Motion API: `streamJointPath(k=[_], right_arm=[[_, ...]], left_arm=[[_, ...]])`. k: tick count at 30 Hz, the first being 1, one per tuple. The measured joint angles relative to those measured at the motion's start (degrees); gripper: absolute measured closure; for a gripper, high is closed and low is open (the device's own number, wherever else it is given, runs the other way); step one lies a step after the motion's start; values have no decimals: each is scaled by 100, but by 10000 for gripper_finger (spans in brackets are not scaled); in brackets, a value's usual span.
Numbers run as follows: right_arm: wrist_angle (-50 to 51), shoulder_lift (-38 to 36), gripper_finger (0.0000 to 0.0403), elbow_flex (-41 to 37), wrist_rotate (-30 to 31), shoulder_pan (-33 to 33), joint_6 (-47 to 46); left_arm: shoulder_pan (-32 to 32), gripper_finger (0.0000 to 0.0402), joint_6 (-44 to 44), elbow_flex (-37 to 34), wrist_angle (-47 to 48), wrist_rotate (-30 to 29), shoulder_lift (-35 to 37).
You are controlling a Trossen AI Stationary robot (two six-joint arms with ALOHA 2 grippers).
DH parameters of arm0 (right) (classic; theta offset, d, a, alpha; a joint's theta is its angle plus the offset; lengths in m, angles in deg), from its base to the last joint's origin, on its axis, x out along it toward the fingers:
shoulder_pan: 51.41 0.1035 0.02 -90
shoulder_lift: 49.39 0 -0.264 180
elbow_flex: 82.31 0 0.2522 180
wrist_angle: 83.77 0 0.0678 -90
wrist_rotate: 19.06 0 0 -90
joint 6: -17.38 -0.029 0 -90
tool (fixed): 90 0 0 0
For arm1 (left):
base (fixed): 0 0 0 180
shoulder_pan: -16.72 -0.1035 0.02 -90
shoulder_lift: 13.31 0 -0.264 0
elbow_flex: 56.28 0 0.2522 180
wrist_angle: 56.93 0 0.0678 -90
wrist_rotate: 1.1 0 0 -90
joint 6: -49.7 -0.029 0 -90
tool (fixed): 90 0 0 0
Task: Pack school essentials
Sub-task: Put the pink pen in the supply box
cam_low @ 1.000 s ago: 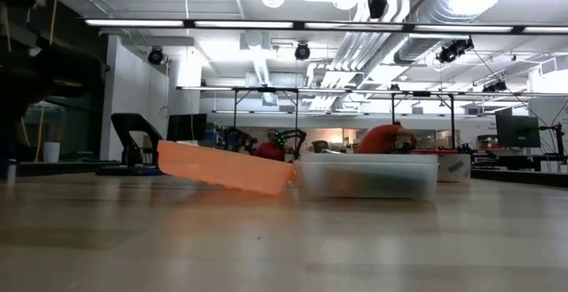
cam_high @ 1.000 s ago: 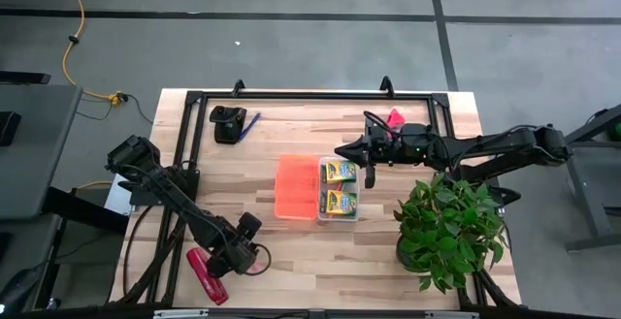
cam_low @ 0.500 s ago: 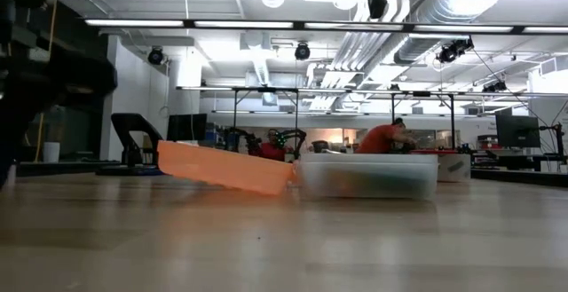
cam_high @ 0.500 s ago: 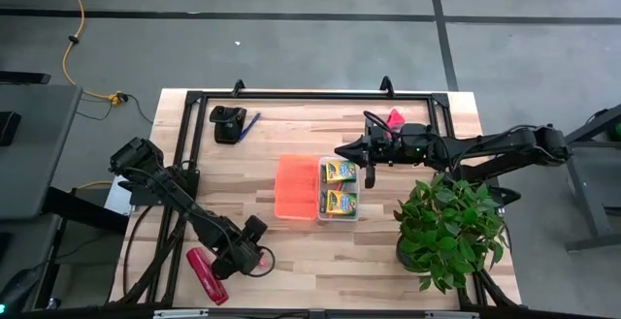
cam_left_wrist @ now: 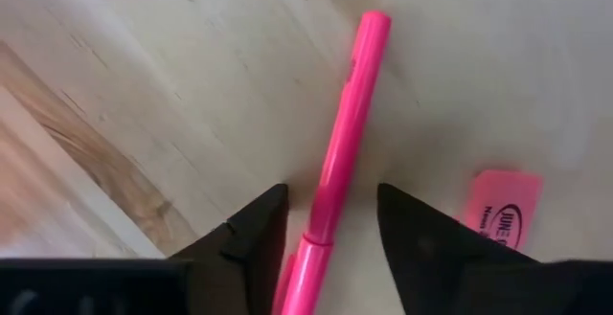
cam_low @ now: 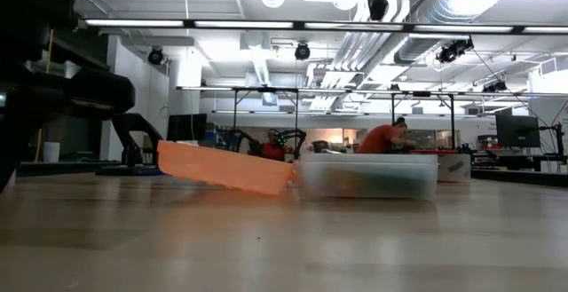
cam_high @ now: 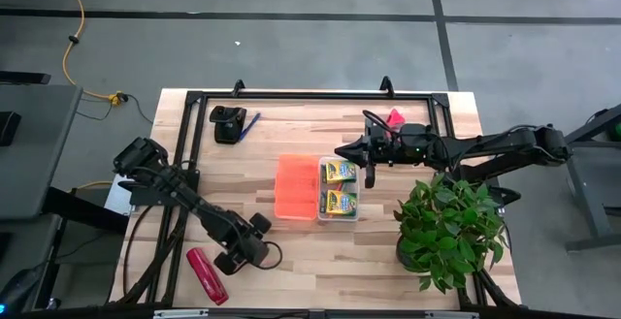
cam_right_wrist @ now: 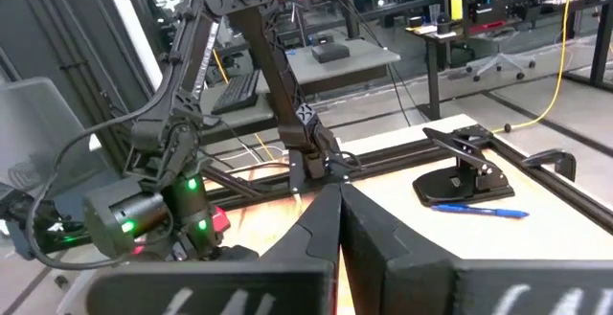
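Pale wood tabletop (cam_left_wrist: 144, 85): slim glossy pink marker (cam_left_wrist: 337, 152) lies between the left pincer's (cam_left_wrist: 330, 234) parted fingers; right pincer (cam_right_wrist: 337, 221) closed.

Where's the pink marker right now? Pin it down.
In the left wrist view, the pink marker lies on the wooden table between the left gripper's fingers, beside a pink eraser.

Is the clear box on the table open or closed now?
Open. The clear box shows two crayon boxes uncovered, with its orange lid lying beside it.
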Motion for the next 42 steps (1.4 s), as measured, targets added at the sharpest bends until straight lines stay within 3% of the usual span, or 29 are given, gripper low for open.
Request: streamJointPath(k=[7,12,23,28,33,42], right_arm=[[-2,0,402,0,0,0,-13],[0,0,402,0,0,0,-13],[2,0,402,0,2,-2,6],[36,0,402,0,2,0,6],[119,0,402,0,4,0,6],[164,2,402,0,4,-1,5]], left_arm=[[-136,323,-96,-5,-11,6,-8],[-182,352,-91,-9,-17,10,-8],[-206,368,-96,-32,-37,47,159],[-404,367,97,-55,206,646,294],[-724,367,210,-48,549,1313,654],[-1510,367,314,-37,551,1337,2303]])
